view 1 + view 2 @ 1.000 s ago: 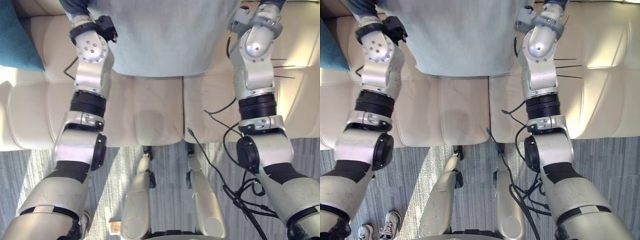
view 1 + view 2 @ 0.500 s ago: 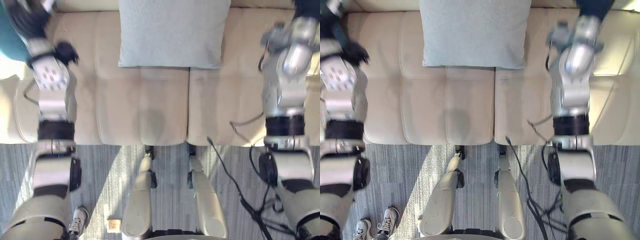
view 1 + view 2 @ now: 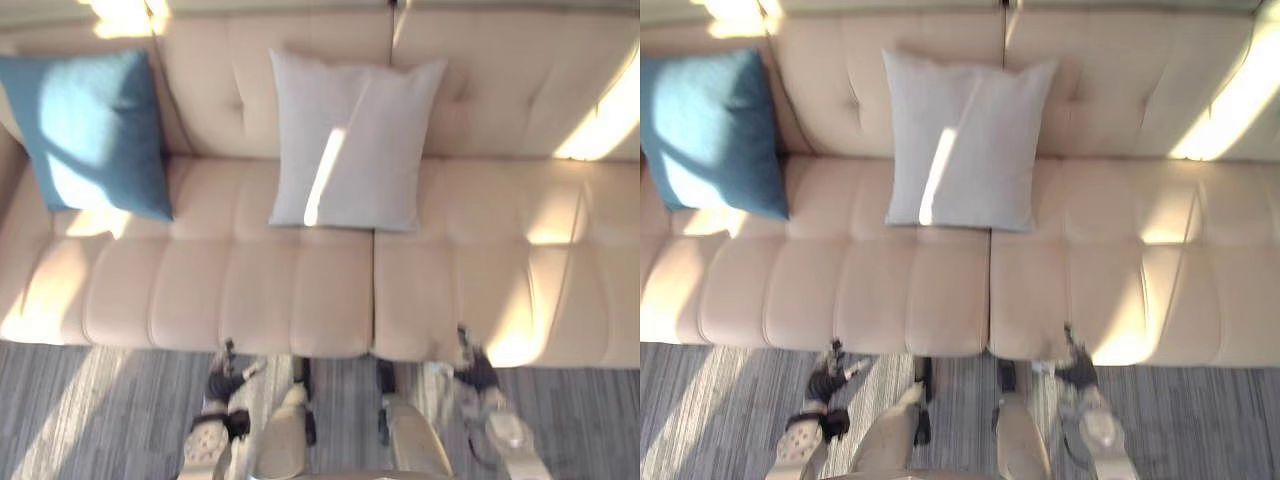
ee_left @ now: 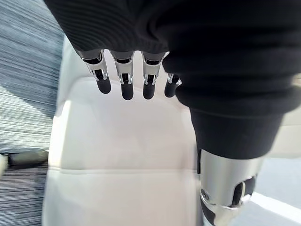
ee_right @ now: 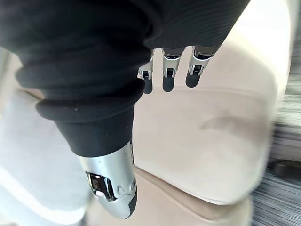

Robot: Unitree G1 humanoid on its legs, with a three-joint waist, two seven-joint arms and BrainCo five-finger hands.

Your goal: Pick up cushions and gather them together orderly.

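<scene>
Empty, fingers straight: left hand (image 4: 123,77) and right hand (image 5: 168,73) low by sofa (image 3: 250,295) front. Far left leans blue cushion (image 3: 95,130), apart from grey cushion (image 3: 350,140); left hand nearer.

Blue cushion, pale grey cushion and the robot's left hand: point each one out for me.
blue cushion (image 3: 90,130), left eye view, middle of its face.
pale grey cushion (image 3: 370,150), left eye view, middle of its face.
left hand (image 4: 123,80), left wrist view, on one silver finger.

Your two head eyes share one sofa (image 3: 250,290) from high above, facing down; your wrist cameras look along the left hand (image 4: 123,80) and right hand (image 5: 168,75), the sofa close beyond each.
</scene>
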